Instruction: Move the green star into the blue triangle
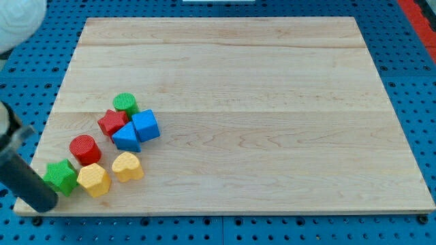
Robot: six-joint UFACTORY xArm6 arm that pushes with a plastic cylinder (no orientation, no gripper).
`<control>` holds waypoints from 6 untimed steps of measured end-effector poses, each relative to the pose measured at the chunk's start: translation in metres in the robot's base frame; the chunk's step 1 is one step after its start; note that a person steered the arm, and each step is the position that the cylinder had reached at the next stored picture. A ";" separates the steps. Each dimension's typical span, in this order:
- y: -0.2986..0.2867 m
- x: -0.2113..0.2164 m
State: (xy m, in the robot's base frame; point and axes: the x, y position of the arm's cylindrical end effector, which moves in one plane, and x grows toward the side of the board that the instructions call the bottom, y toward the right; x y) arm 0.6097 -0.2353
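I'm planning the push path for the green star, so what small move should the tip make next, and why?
Probably a short push toward the view's upper right. My tip sits at the board's lower-left corner, just left and below the green star, while the blue triangle lies up and right of it. The red cylinder stands nearly in that line, so the star may nudge it.
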 end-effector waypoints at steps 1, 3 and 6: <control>0.028 -0.007; 0.002 -0.001; 0.054 -0.044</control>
